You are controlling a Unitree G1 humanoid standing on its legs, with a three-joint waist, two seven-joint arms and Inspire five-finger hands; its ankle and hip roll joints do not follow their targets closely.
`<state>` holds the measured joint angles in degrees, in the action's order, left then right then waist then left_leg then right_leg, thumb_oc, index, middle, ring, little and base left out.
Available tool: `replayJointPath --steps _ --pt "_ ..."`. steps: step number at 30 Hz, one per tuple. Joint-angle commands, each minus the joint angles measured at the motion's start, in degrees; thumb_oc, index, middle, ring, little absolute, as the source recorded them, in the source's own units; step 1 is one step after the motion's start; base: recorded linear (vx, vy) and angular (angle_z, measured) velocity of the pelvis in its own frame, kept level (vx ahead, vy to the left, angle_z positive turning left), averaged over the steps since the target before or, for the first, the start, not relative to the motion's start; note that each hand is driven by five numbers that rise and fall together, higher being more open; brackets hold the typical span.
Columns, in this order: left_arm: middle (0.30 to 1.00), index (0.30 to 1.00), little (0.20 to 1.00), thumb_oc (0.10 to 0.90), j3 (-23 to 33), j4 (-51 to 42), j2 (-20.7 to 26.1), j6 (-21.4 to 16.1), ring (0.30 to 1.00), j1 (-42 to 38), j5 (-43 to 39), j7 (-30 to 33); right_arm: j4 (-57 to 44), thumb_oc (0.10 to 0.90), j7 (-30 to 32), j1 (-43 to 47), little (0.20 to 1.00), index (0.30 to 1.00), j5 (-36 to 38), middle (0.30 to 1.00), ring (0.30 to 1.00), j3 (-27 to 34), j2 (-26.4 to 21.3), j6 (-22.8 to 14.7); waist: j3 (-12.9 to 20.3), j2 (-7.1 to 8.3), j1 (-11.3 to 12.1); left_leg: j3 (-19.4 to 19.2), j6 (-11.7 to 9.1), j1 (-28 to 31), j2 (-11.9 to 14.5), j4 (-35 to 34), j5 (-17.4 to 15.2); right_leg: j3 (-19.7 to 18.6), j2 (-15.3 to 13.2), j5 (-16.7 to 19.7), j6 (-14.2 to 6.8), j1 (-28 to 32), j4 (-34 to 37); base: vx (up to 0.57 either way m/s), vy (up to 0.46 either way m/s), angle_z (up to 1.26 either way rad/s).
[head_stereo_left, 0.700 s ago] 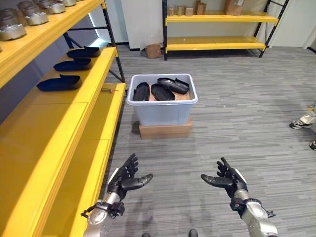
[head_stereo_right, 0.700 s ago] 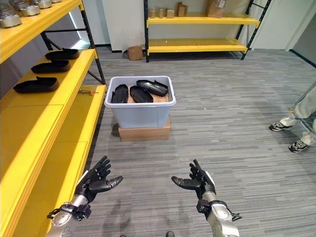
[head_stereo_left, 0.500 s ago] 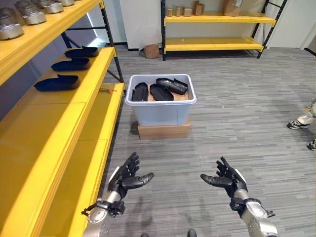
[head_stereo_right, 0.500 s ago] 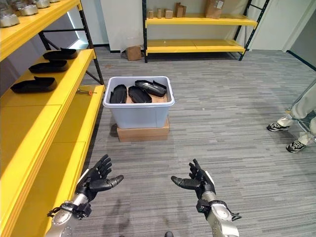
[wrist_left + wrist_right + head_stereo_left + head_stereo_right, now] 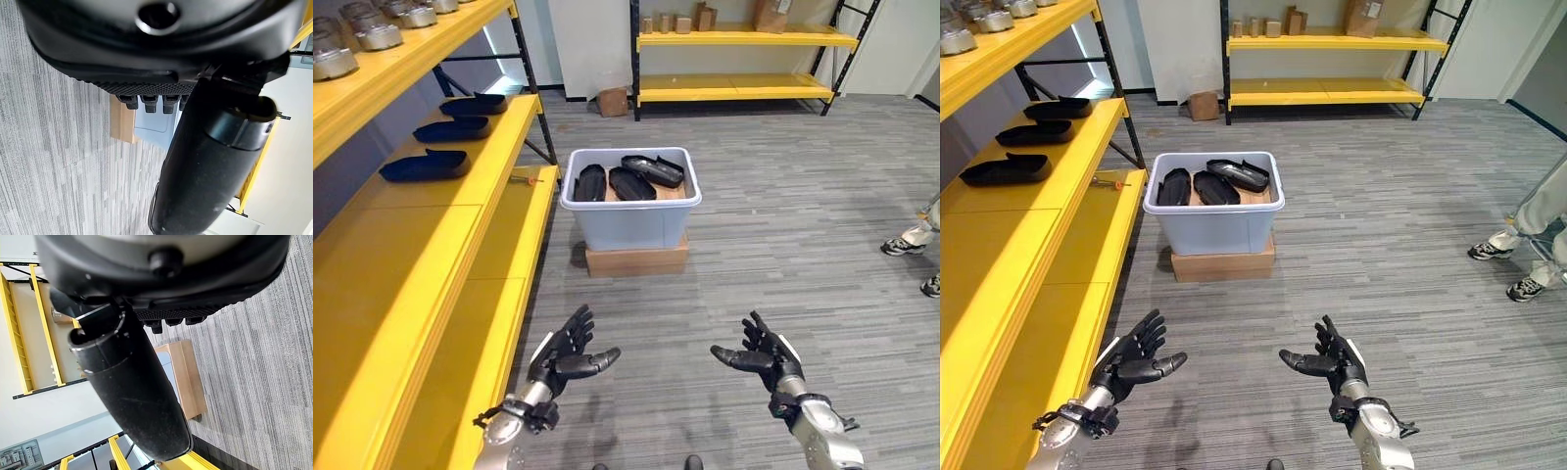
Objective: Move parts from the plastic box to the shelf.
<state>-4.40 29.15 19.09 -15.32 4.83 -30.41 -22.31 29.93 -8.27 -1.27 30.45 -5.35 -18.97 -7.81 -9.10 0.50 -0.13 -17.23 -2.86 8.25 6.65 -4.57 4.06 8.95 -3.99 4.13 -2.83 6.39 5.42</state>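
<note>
Both hands, left (image 5: 566,355) and right (image 5: 762,356), open, empty, near; parts (image 5: 631,181) in box (image 5: 631,223) beyond; shelf (image 5: 431,255) left.

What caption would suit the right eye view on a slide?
Both open hands, left hand and right hand, face a plastic box of black parts beside the yellow shelf.

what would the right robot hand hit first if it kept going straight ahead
Probably the box on its cardboard base. The open right robot hand points that way over bare floor, though depth is hard to judge.
</note>
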Motion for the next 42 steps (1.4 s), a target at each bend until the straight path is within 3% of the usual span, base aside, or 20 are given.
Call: replayJointPath --steps 1,14,22,24,27,28,29,32,33,34,36,38,40,42 --pt "1.0 1.0 1.0 0.9 1.71 -3.88 1.48 -6.6 1.0 -4.76 -5.68 -3.83 -4.51 0.9 -1.12 4.95 1.0 1.0 -0.93 1.0 1.0 1.56 -2.4 -5.42 2.14 0.56 -0.48 3.1 -0.54 -0.44 -0.59 1.27 -3.54 6.47 -1.2 -3.03 -0.9 1.49 -0.85 0.0 0.0 0.0" --pt "1.0 1.0 1.0 0.9 1.37 -4.47 1.31 -5.07 1.0 -4.29 -6.14 -6.26 -6.04 0.9 1.37 5.98 1.0 1.0 -10.75 1.0 1.0 -1.23 -4.06 -7.56 1.45 0.12 -0.02 4.0 -0.85 -1.34 -0.33 2.87 -3.55 7.15 -1.08 -4.37 -0.13 1.17 -2.71 0.01 -0.034 0.0" --pt "1.0 1.0 1.0 0.9 1.19 -6.52 1.3 -5.85 1.0 -3.91 -7.44 -7.24 -5.11 0.9 0.33 6.15 1.0 1.0 -9.95 1.0 1.0 -1.82 -4.8 -5.52 0.55 0.04 0.03 5.33 -1.35 -3.72 -0.31 7.21 -4.21 6.57 -0.49 -5.52 0.93 0.42 -4.23 0.03 -0.098 0.0" --pt "1.0 1.0 1.0 0.9 0.96 -7.02 1.13 -6.08 1.0 -4.9 -10.17 -7.06 -4.74 0.9 0.19 6.82 1.0 1.0 -11.83 1.0 1.0 -2.3 -5.8 -5.43 -0.54 0.47 0.09 6.22 -0.83 -8.03 -1.03 16.8 -4.25 6.12 -0.31 -6.46 2.34 -1.31 -6.21 -0.02 -0.163 -0.04" --pt "1.0 1.0 1.0 0.9 0.91 -6.73 0.95 -6.26 1.0 -5.17 -11.06 -8.15 -4.75 0.9 0.55 6.99 1.0 1.0 -12.3 1.0 1.0 -2.63 -6.01 -5.6 -1.1 0.64 0.14 6.18 -0.99 -10.03 -0.6 21.88 -3.44 6.45 0.03 -6.68 2.98 -1.46 -6.66 0.0 -0.137 -0.26" --pt "1.0 1.0 1.0 0.9 0.97 -6.45 0.67 -5.95 1.0 -5.29 -10.95 -9.71 -4.69 0.9 1.76 6.73 1.0 1.0 -12.41 1.0 1.0 -2.99 -5.9 -5.93 -2.12 1.07 0.23 6.08 -1.17 -13.52 -0.23 30.34 -1.8 6.78 0.4 -6.68 3.78 -1.24 -6.94 0.08 -0.14 -0.53" --pt "1.0 1.0 1.0 0.9 0.96 -6.36 0.64 -5.7 1.0 -5.14 -9.61 -9.13 -4.4 0.9 1.75 6.61 1.0 1.0 -11.41 1.0 1.0 -3.15 -5.62 -5.96 -2.52 1.02 0.46 6.94 -1.01 -14.64 -0.99 31.54 -1.65 6.29 0.67 -6.59 3.69 -0.93 -6.93 0.11 -0.136 -0.36" --pt "1.0 1.0 1.0 0.9 0.82 -6.07 0.68 -6.0 1.0 -4.69 -8.1 -8.42 -4.0 0.9 1.64 6.85 1.0 1.0 -10.56 1.0 1.0 -3.6 -5.05 -5.87 -2.83 0.67 1.16 8.37 -0.06 -15.4 -4.01 29.51 -2.25 5.01 0.94 -6.39 3.1 -0.71 -7.08 0.17 0.043 -0.1" --pt "1.0 1.0 1.0 0.9 1.0 -5.69 1.08 -7.75 1.0 -4.31 -7.9 -6.78 -4.79 0.9 3.45 7.24 1.0 1.0 -11.31 1.0 1.0 -4.21 -4.38 -4.9 -2.95 -0.36 1.87 8.51 0.22 -15.97 -6.12 22.09 -1.68 4.14 1.73 -6.74 2.52 -0.26 -7.19 0.34 0.168 -0.43" --pt "1.0 1.0 1.0 0.9 0.98 -5.71 1.31 -8.52 1.0 -4.09 -8.82 -7.54 -5.93 0.9 5.34 6.82 1.0 1.0 -12.87 1.0 1.0 -4.56 -3.85 -3.99 -2.93 -1.13 2.06 7.52 -0.38 -16.47 -5.78 14.17 1.09 3.81 2.42 -6.89 2.31 0.59 -6.86 0.42 0.198 -0.34" --pt "1.0 1.0 1.0 0.9 1.06 -7.2 1.46 -9.57 1.0 -3.34 -6.53 -7.14 -6.89 0.9 6.03 5.81 1.0 1.0 -14.34 1.0 1.0 -4.96 -3.14 -4.2 -3.57 -2.01 2.8 9.05 -2.16 -19.5 -4.01 7.68 8.29 2.7 3.6 -7.1 2.54 2.19 -6.76 0.34 0.122 -0.19" --pt "1.0 1.0 1.0 0.9 1.17 -8.19 1.75 -10.06 1.0 -3.06 -5.35 -7.07 -7.28 0.9 5.98 5.45 1.0 1.0 -14.82 1.0 1.0 -5.43 -2.88 -4.41 -4.31 -1.94 3.6 10.79 -2.64 -22.03 -3.53 6.22 10.0 2.03 3.61 -7.38 2.67 2.8 -7.44 0.24 0.092 0.0" --pt "1.0 1.0 1.0 0.9 1.6 -10.56 2.58 -11.82 1.0 -2.48 -3.18 -4.81 -7.18 0.9 4.56 6.38 1.0 1.0 -14.92 1.0 1.0 -7.09 -3.03 -5.0 -5.18 -1.83 5.1 13.92 -2.15 -22.8 -4.2 6.42 8.99 0.81 3.19 -8.71 2.57 2.94 -9.53 0.31 0.186 -0.3" --pt "1.0 1.0 1.0 0.9 1.74 -11.16 2.77 -12.14 1.0 -2.41 -4.21 -5.79 -7.09 0.9 3.78 6.66 1.0 1.0 -14.68 1.0 1.0 -7.38 -3.07 -5.05 -5.36 -1.96 5.34 14.04 -2.01 -22.52 -4.25 6.51 8.81 0.76 3.17 -9.22 2.64 3.02 -10.18 0.23 0.149 -0.77"
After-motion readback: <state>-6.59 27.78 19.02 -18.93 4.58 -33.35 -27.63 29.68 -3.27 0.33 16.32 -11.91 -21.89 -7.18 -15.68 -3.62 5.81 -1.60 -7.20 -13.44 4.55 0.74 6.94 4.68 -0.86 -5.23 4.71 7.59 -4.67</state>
